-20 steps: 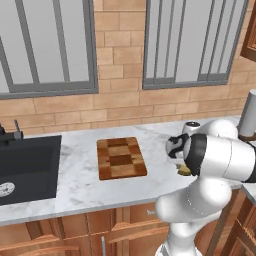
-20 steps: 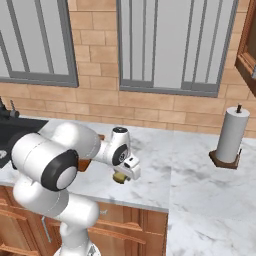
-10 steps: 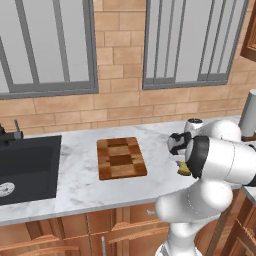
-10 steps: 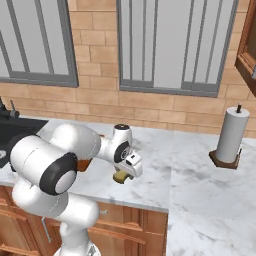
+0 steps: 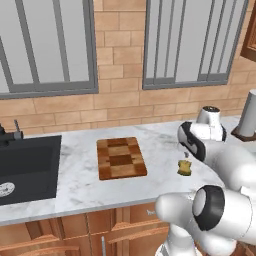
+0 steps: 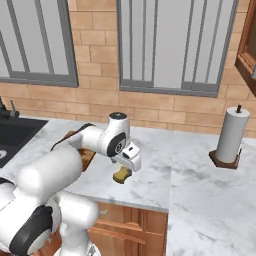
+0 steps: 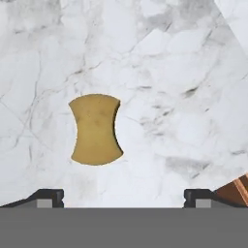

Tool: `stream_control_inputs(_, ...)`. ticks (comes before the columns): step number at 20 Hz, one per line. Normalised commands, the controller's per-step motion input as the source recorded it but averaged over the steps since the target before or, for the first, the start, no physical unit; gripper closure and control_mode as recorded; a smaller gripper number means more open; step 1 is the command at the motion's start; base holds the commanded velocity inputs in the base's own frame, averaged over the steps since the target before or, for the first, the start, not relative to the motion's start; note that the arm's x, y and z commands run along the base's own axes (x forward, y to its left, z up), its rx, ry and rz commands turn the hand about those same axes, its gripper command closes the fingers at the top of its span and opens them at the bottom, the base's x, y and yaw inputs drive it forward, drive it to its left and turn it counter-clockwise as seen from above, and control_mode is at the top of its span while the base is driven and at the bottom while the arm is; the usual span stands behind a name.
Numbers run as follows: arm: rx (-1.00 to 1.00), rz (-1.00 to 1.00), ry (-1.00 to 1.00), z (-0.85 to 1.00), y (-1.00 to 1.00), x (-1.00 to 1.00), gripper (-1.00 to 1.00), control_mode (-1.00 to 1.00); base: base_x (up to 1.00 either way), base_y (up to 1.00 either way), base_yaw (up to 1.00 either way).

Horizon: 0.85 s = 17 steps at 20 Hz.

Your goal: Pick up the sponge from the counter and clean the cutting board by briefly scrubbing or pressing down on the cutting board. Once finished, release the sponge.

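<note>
Spread wide, gripper (image 7: 124, 196) jaws holding nothing above sponge (image 7: 95, 129) lying on counter (image 7: 184, 97), well right of cutting board (image 5: 120, 157), apart from black sink (image 5: 25, 167).

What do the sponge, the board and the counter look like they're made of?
Sponge: probably soft foam, with a matte yellow-tan face and pinched-in sides.
Board: wood, going by its checkered light and dark brown blocks.
Counter: looks like polished marble, white with grey veins, though it could be an imitation.
</note>
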Motion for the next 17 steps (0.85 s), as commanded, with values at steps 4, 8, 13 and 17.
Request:
stream_control_inputs(4,0.00,0.01,-0.15,0.57,0.06,-1.00,-1.00,-1.00,0.00,0.00,0.00)
stream_control_inputs(8,0.00,0.04,-0.15,0.65,0.00,-1.00,-1.00,-1.00,0.00,0.00,0.00)
stream_control_inputs(13,0.00,0.09,-0.13,0.56,0.05,-0.85,-1.00,-1.00,0.00,0.00,0.00)
stream_control_inputs(17,0.00,0.11,-0.12,0.41,0.14,-0.66,-1.00,-1.00,0.00,0.00,0.00)
